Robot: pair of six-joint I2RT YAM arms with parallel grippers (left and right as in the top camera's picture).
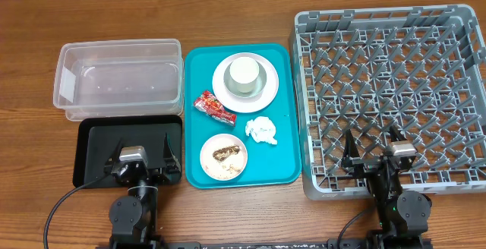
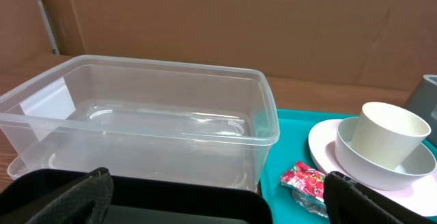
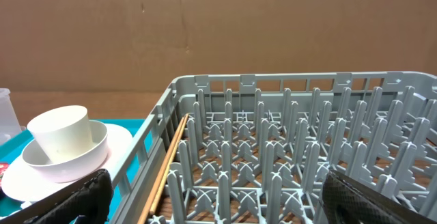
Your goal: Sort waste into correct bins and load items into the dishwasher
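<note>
A teal tray (image 1: 285, 82) holds a white plate (image 1: 266, 89) with a bowl and a white cup (image 1: 244, 74), a red snack wrapper (image 1: 216, 107), a crumpled white napkin (image 1: 262, 129) and a small plate with food scraps (image 1: 224, 157). The grey dish rack (image 1: 391, 89) lies at the right. A clear bin (image 1: 118, 78) and a black tray (image 1: 99, 146) lie at the left. My left gripper (image 1: 144, 162) is open and empty over the black tray. My right gripper (image 1: 376, 156) is open and empty over the rack's front edge. The wrapper (image 2: 304, 181) and cup (image 2: 391, 132) show in the left wrist view.
A wooden chopstick (image 3: 167, 162) lies along the rack's left inner wall. Brown cardboard stands behind the table. The cup and bowl (image 3: 65, 145) show at the left of the right wrist view.
</note>
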